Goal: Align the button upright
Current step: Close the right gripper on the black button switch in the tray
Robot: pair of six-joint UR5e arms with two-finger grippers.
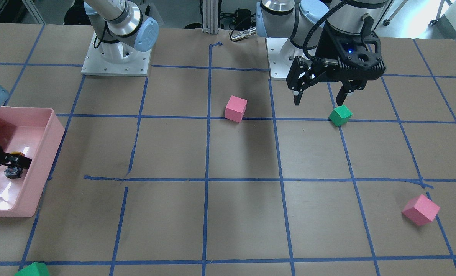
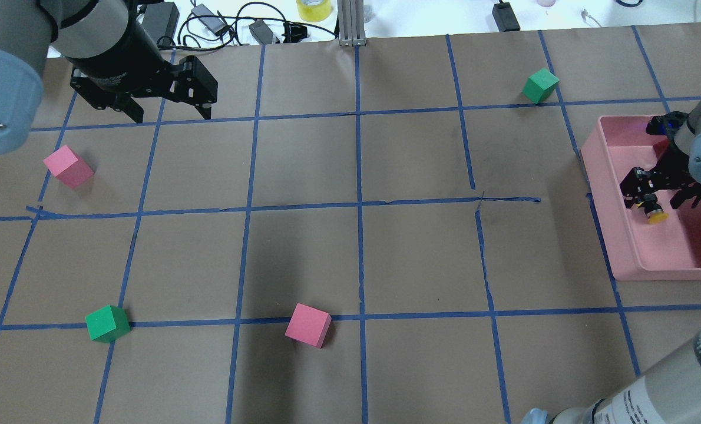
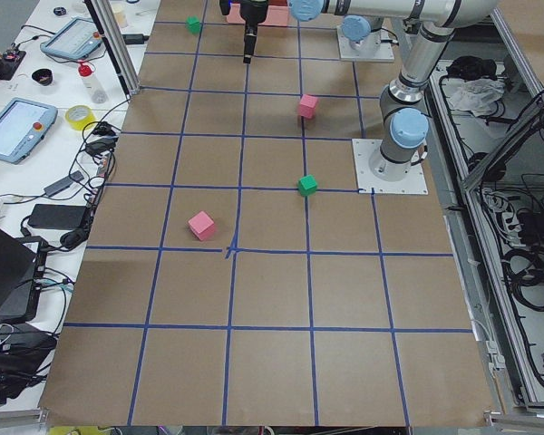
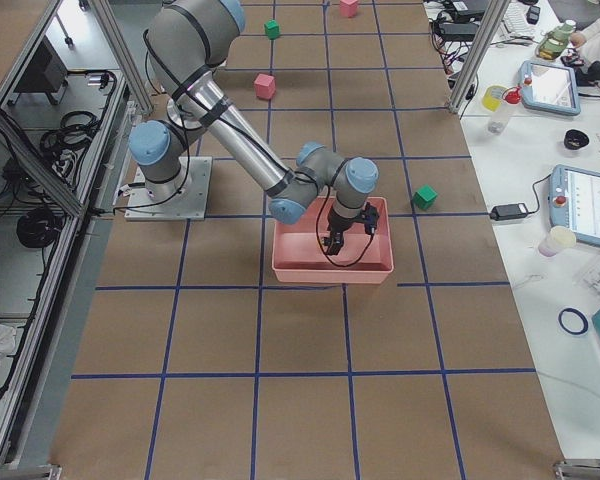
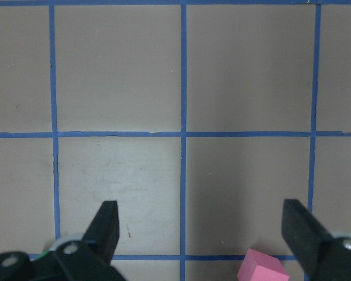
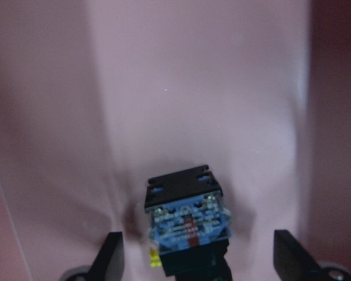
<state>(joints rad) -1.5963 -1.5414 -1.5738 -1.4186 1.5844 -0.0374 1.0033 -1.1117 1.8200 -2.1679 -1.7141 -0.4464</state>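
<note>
The button [image 6: 187, 225] lies in the pink tray [image 2: 624, 259] at the table's right end. It is tilted, with its blue terminal block toward the right wrist camera and a bit of its yellow cap [image 2: 657, 217] showing. My right gripper [image 6: 197, 237] hangs low over it, jaws open, one finger on each side with a gap to the button; it also shows in the overhead view [image 2: 658, 200] and the front view [image 1: 15, 163]. My left gripper [image 2: 171, 115] is open and empty above the table at the far left, also seen in its wrist view [image 5: 199, 205].
In the overhead view a pink cube [image 2: 68, 166] lies just in front of the left gripper, with a green cube [image 2: 108, 323] and another pink cube [image 2: 308, 325] nearer the robot. A second green cube [image 2: 541, 85] sits beyond the tray. Blue tape lines grid the brown table.
</note>
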